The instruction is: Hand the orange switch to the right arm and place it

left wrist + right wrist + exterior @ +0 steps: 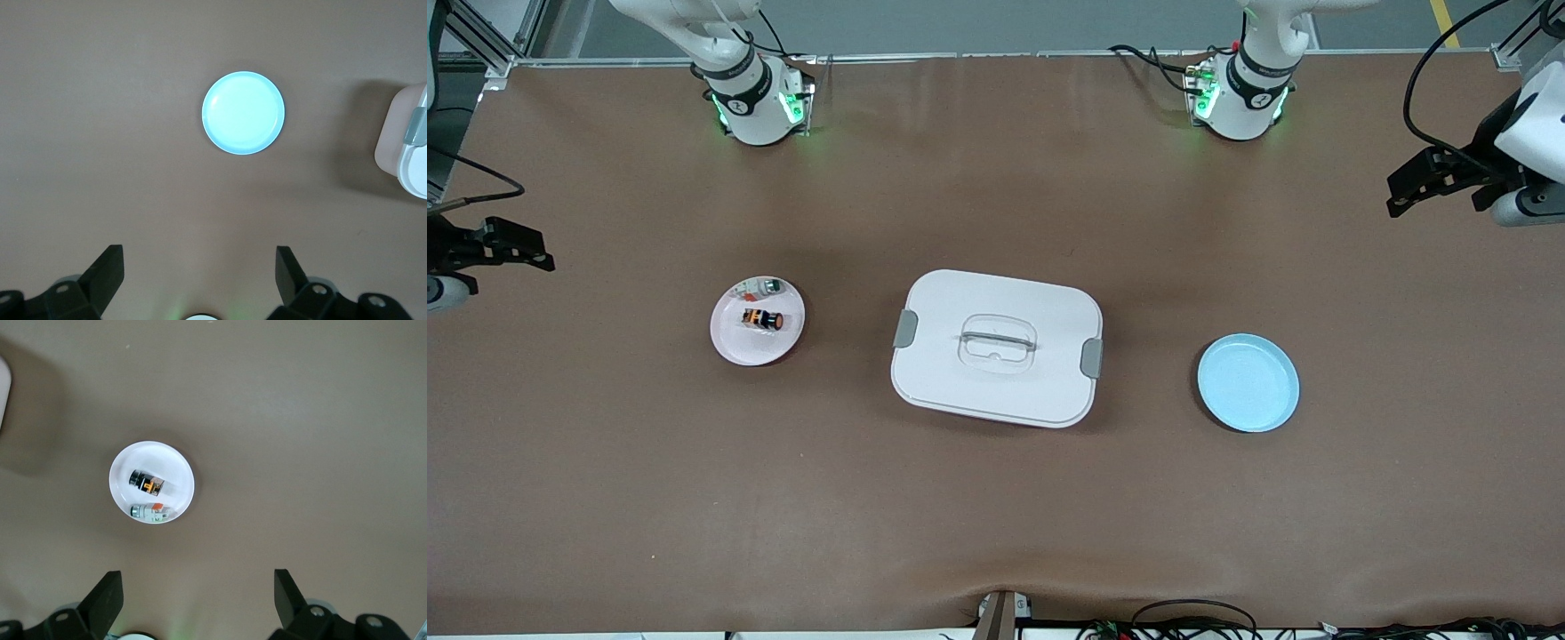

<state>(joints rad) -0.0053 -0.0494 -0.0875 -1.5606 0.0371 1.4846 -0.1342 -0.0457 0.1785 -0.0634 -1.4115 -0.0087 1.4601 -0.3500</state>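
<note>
The orange switch lies on its side on a small pinkish-white plate toward the right arm's end of the table. In the right wrist view the switch lies on that plate beside a whitish small part. My right gripper is open and empty, up in the air over that end of the table; its own view shows only bare table between its fingers. My left gripper is open and empty, high over the left arm's end; its own view shows only bare table between its fingers.
A white lidded box with grey clasps and a clear handle stands mid-table; its edge shows in the left wrist view. An empty light blue plate sits toward the left arm's end and also shows in the left wrist view. The whitish part has a green end.
</note>
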